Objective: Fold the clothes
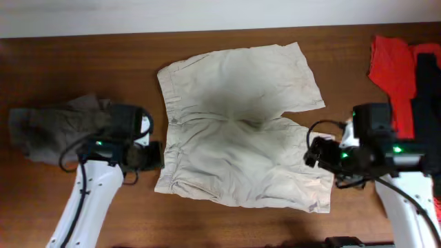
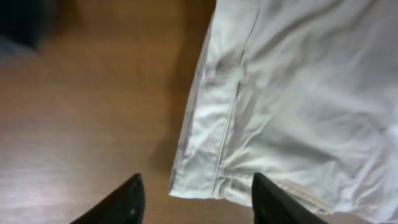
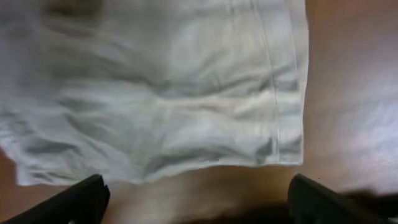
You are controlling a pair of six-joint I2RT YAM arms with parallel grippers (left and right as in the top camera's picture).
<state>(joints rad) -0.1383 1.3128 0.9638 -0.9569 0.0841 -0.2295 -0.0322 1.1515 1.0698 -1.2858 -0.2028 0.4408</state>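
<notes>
Beige shorts [image 1: 238,148] between inward-aimed left fingers [image 2: 124,202], apart, and right fingers [image 3: 74,199], wide apart, both raised, empty.

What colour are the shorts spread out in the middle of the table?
The shorts are plain light beige, with no pattern. The overhead view shows them best.

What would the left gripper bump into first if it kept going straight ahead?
Most likely the beige shorts. The left gripper points at their near corner, lying just ahead of its open jaws. Whether it would hit or skim over the cloth is hard to tell.
</notes>
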